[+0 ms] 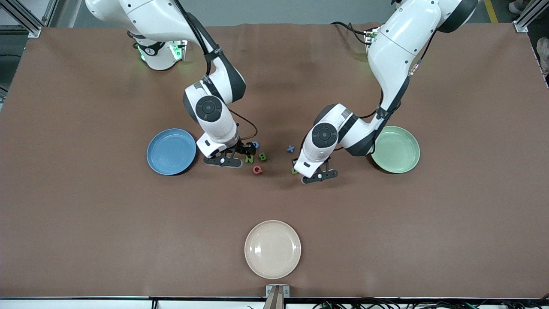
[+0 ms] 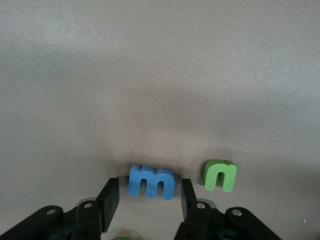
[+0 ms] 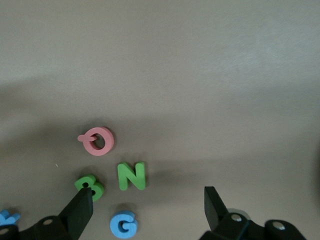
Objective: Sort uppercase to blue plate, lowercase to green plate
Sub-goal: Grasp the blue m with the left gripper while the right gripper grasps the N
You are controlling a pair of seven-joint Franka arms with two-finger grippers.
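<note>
My left gripper (image 2: 149,197) is open, low over the table, with the blue m (image 2: 151,182) between its fingers; the green n (image 2: 220,175) lies beside it. In the front view it (image 1: 300,168) hides m and n; a green letter (image 1: 294,171) peeks out at it, and the blue x (image 1: 291,148) lies close by. My right gripper (image 3: 146,207) is open over the capitals: blue G (image 3: 123,224), green N (image 3: 131,175), green B (image 3: 90,187), red Q (image 3: 98,140). It (image 1: 245,151) is beside the blue plate (image 1: 171,151). The green plate (image 1: 395,149) lies toward the left arm's end.
A cream plate (image 1: 272,249) lies near the table's front edge, nearer to the front camera than the letters. The brown table (image 1: 450,223) is bare around both coloured plates, which hold no letters.
</note>
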